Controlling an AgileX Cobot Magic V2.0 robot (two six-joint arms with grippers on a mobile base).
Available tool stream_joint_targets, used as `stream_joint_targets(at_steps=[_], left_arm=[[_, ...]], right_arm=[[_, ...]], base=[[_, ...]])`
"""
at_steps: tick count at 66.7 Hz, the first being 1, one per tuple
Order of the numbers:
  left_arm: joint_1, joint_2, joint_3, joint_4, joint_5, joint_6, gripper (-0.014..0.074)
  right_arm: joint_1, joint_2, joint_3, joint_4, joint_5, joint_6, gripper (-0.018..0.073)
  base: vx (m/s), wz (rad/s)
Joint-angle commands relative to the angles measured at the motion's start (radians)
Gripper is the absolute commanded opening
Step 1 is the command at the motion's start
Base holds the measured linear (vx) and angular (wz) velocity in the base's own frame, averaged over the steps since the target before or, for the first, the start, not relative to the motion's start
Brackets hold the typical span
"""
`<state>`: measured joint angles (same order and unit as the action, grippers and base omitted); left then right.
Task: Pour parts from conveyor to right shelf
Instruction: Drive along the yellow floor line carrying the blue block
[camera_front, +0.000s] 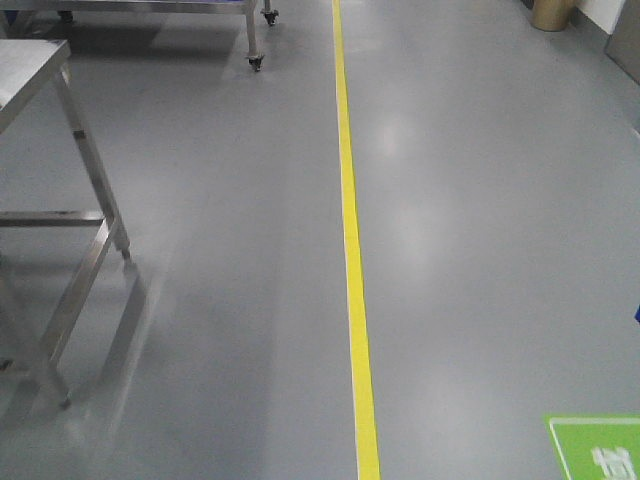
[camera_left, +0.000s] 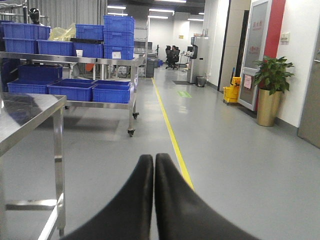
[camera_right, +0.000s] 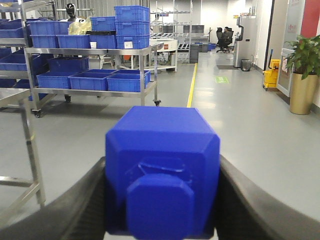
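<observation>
Right gripper (camera_right: 162, 167) clamps the blue block (camera_right: 162, 135); left gripper (camera_left: 153, 160) — closed tight, empty

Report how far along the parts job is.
Done: the blue block is clamped in the fingers of the right gripper. In hand: it is held over open floor; the left gripper is shut and empty. Left: reaching the steel shelf with blue tubs ahead, then pouring the block in.

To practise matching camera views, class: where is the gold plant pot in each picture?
Front view: gold plant pot at the top edge, right of centre, cropped.
Left wrist: pot at the right, mid-height.
Right wrist: pot at the right edge.
Shared landmark: the yellow floor line.
</observation>
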<state>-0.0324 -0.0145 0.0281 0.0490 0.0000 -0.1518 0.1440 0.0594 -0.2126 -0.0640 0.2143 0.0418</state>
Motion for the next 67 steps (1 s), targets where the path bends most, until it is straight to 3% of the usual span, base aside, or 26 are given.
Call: stream_joint_targets(at_steps=[1,67], left_arm=[[-0.004,-0.011,0.027,-0.009,-0.079,-0.007,-0.0006],[-0.004,-0.011,0.027,-0.009,-0.079,-0.007,-0.0006]], right_arm=[[-0.003,0.012,-0.028,-0.006,-0.083,-0.009,-0.0004],[-0.003,0.012,-0.028,-0.006,-0.082,-0.009,-0.0004]], base=[[0.82,-0.01],[0.82,-0.06]])
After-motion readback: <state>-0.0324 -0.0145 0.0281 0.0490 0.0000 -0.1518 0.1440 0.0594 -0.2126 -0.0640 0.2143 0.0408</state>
